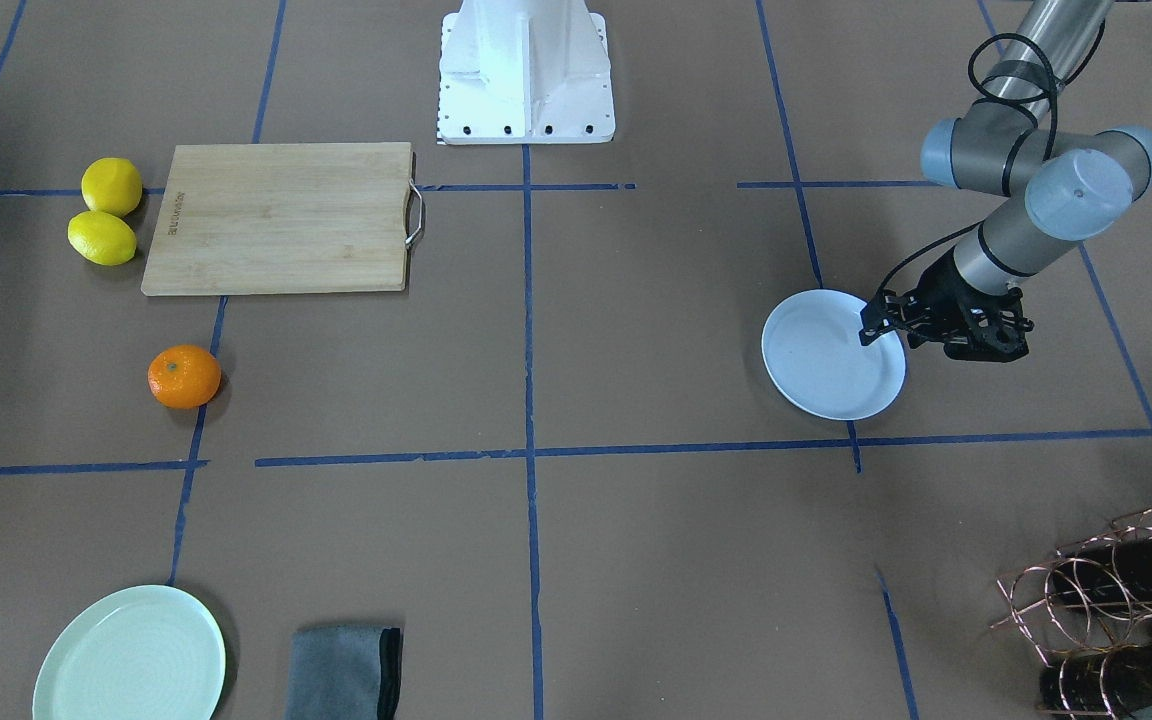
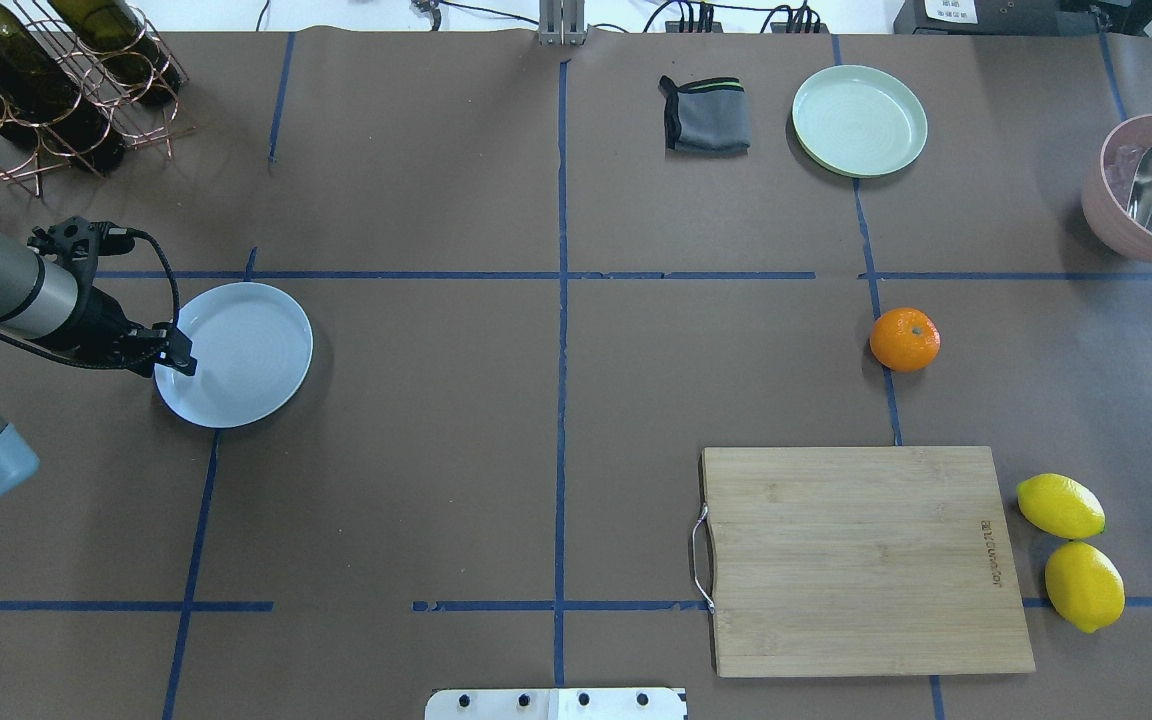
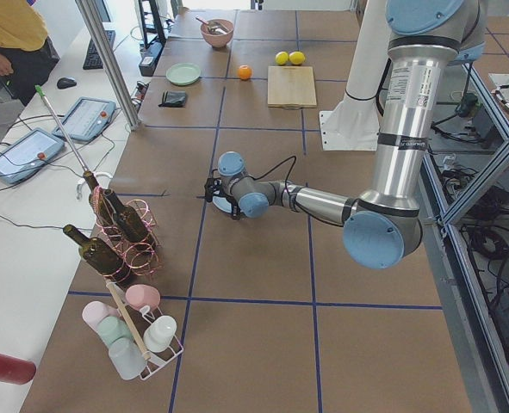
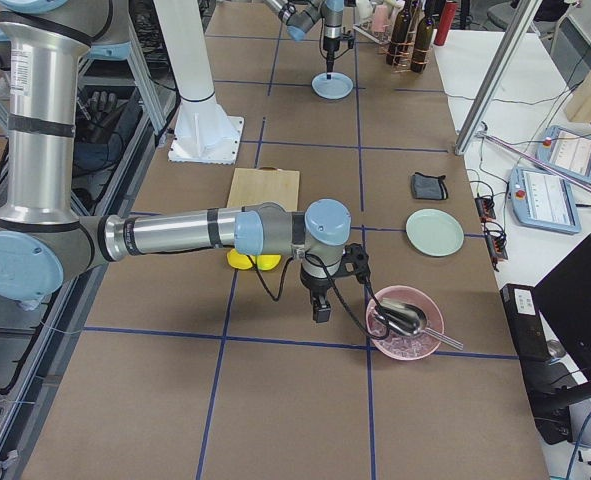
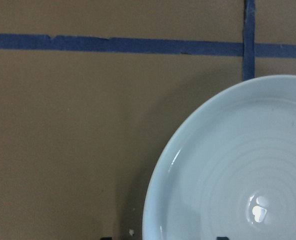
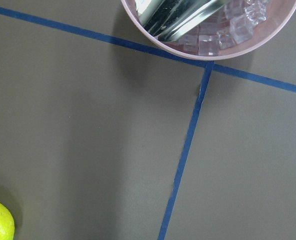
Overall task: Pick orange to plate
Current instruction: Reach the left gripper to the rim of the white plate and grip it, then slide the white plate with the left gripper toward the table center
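Orange (image 2: 904,339) sits on the right half of the bench, stem dimple up, on bare paper just past the board's (image 2: 861,560) far corner. The plate (image 2: 233,354) is on the left half, well apart from it, and that gap is what my next move turns on.

The left pincer (image 2: 176,358) is down at the plate's near rim. Its wrist view shows only two dark tips at the bottom edge, one outside the rim and one over the plate, so I read the pincer as spread and holding nothing. The left forearm lies low and nearly level, reaching in from the side.

The right arm is clearly the nearer one to the fruit. I see the right pincer (image 4: 320,312) only from the bench's right end. It points straight down between the lemons (image 2: 1060,506) and the pink bowl (image 2: 1108,210), and I cannot tell whether it is spread or pressed together. From there, I judge the orange lies inward, toward the middle of the bench.

The fruit is round with no long axis, so any approach angle from above should serve.
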Robot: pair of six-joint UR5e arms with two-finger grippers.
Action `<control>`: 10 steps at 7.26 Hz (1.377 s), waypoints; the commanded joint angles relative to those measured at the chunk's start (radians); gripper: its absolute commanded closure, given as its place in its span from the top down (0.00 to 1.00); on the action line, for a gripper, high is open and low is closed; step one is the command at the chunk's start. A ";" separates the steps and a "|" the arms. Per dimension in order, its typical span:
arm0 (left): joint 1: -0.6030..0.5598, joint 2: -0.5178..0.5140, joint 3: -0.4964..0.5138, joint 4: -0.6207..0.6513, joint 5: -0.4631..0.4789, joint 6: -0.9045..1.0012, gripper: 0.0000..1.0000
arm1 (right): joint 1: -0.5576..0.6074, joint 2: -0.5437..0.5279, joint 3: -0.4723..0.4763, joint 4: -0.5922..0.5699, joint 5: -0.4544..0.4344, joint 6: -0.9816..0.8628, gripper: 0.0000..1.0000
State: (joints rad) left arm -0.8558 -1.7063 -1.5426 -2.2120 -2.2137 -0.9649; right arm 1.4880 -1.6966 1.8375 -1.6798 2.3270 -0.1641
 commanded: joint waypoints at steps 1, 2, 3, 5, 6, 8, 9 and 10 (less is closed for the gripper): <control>0.006 -0.001 0.002 0.000 0.028 -0.003 0.00 | 0.000 0.000 0.000 0.000 0.000 0.000 1.00; 0.004 -0.003 -0.032 0.000 0.022 -0.020 0.00 | 0.000 0.003 0.002 0.002 -0.001 -0.002 1.00; 0.004 -0.018 -0.077 -0.003 0.014 -0.125 0.00 | 0.000 0.006 0.006 0.003 -0.003 -0.002 1.00; 0.007 -0.167 -0.082 0.008 -0.001 -0.335 0.00 | 0.000 0.031 0.019 0.003 -0.003 0.000 1.00; 0.045 -0.237 -0.067 0.003 -0.003 -0.451 0.00 | -0.002 0.031 0.017 0.003 -0.001 0.000 1.00; 0.220 -0.431 0.019 -0.008 0.046 -0.657 0.00 | 0.000 0.028 0.022 0.003 0.035 -0.003 1.00; 0.274 -0.528 0.104 -0.038 0.178 -0.679 0.00 | -0.002 0.029 0.022 0.003 0.038 -0.002 1.00; 0.282 -0.533 0.122 -0.055 0.210 -0.695 0.00 | -0.002 0.028 0.019 0.002 0.046 -0.003 1.00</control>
State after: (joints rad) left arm -0.6116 -2.1837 -1.4726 -2.2424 -2.0781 -1.6219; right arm 1.4870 -1.6683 1.8584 -1.6769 2.3630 -0.1662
